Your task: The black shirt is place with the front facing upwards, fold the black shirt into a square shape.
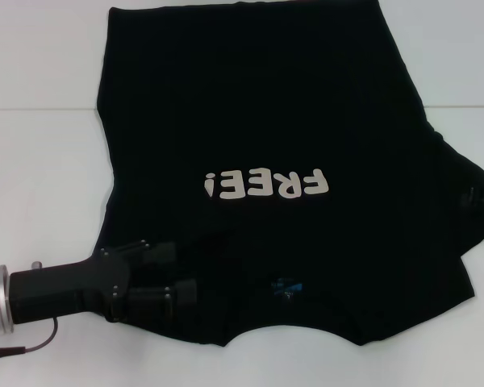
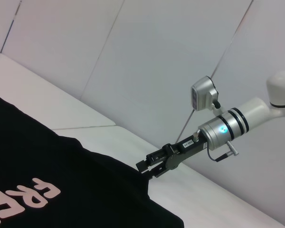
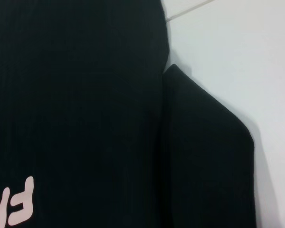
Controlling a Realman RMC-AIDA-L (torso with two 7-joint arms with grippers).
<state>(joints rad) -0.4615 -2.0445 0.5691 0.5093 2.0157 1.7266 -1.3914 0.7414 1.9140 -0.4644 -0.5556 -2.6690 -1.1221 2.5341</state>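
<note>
1. The black shirt [image 1: 266, 105] lies spread front-up on the white bench [image 1: 40, 161], collar toward the robot, its pale "FREE!" lettering [image 1: 266, 185] across the middle and a small blue neck label [image 1: 289, 286] near the closest edge
2. The left claw [image 1: 177, 274] reaches in low from the robot's left and hovers over the shoulder area beside the collar; its black fingers blend with the cloth, but they are parted and hold no fabric
3. The right claw [image 2: 145, 168], seen from the left wrist, meets the shirt's edge at the far sleeve; its jaws are open at the hem, not pinching it
4. The right wrist view shows the right sleeve [image 3: 204, 156] lying flat beside the body panel
5. Judged from its drape, the shirt is light, limp and soft: it will sag, wrinkle and slide over the smooth bench rather than hold a crease
6. Best holds look like seams or hems at the shoulder and sleeve, taken at two points together so the fold line stays straight
</note>
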